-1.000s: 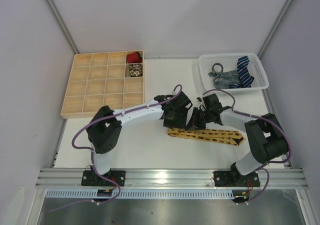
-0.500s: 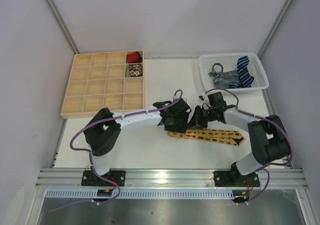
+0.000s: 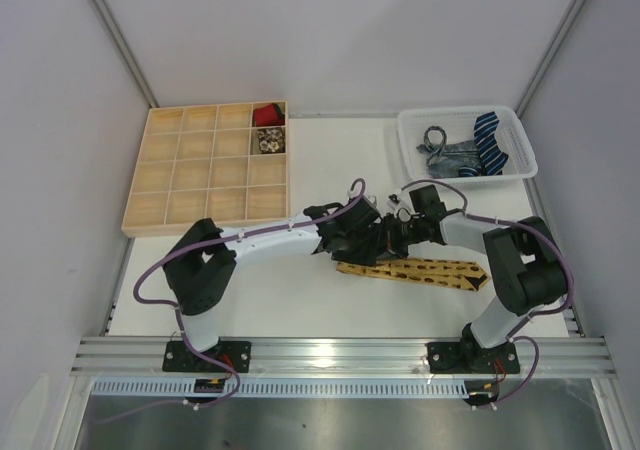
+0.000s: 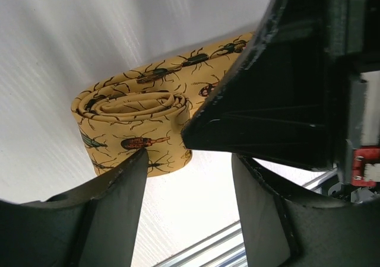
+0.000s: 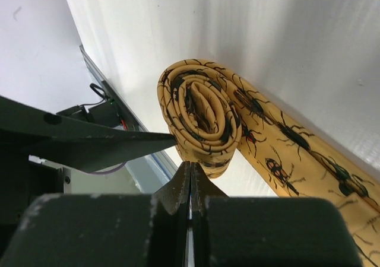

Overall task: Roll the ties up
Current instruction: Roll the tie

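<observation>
While partly rolled, yellow beetle-print tie (image 4: 133, 121) by spread left hand (image 4: 190, 160) and pressed-together right hand (image 5: 190, 175)

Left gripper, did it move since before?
Yes. The left gripper slid a little toward the front rail, away from the wooden tray.

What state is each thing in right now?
yellow tie: partly rolled, rest lying flat
left gripper: open, roll ahead of it
right gripper: shut, tips at the roll
navy tie: unrolled, in basket
grey tie: unrolled, in basket
red tie: rolled, in tray
pale tie: rolled, in tray
</observation>
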Controlling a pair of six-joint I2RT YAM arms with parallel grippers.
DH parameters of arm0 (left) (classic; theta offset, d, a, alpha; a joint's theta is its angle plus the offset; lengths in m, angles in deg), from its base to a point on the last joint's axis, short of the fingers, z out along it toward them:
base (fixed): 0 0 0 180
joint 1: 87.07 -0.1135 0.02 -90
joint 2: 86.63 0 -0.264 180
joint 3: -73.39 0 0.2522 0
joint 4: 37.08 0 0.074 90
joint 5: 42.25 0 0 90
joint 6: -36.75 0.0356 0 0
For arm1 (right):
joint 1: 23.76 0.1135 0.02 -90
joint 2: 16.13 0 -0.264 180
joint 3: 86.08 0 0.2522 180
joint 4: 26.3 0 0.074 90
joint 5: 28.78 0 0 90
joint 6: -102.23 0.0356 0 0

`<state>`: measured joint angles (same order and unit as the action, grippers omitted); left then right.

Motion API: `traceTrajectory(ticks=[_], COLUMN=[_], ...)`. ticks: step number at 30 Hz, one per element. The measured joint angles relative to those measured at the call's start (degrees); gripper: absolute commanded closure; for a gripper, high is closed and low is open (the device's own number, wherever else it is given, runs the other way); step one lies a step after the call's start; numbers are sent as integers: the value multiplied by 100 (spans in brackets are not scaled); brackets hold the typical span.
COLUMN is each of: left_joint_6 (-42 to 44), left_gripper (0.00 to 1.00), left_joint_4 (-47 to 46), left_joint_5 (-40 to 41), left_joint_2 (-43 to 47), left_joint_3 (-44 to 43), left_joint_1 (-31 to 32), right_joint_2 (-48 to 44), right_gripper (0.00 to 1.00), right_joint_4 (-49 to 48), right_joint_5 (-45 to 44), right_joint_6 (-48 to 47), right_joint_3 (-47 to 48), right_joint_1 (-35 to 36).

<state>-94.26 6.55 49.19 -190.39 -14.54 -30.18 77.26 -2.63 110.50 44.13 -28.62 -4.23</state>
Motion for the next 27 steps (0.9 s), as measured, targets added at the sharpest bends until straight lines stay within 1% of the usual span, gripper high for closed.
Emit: traceTrajectory(ticks=[9, 20, 22, 25, 27], left_joint_6=[9, 57, 59, 68, 105], left_gripper=[36, 34, 32, 29, 31], left_joint_4=[22, -35, -28, -44, -42], left_joint_5=[-39, 44, 44, 33, 20], left_joint_2=[0, 50, 160, 557, 879], left_joint_3=[0, -9, 17, 227, 387], left_joint_1=[33, 15, -24, -188, -361], right_joint_2=[267, 361, 380, 424, 459], right_gripper=[100, 100, 100, 100, 100], right_joint_4=[-173, -166, -173, -186, -205], right_joint_5=[-55, -435, -468, -490, -498], right_joint_6=[57, -57, -68, -68, -70], right_joint_3=[20, 101, 140, 199, 238], right_joint_1=[179, 212, 212, 212, 212])
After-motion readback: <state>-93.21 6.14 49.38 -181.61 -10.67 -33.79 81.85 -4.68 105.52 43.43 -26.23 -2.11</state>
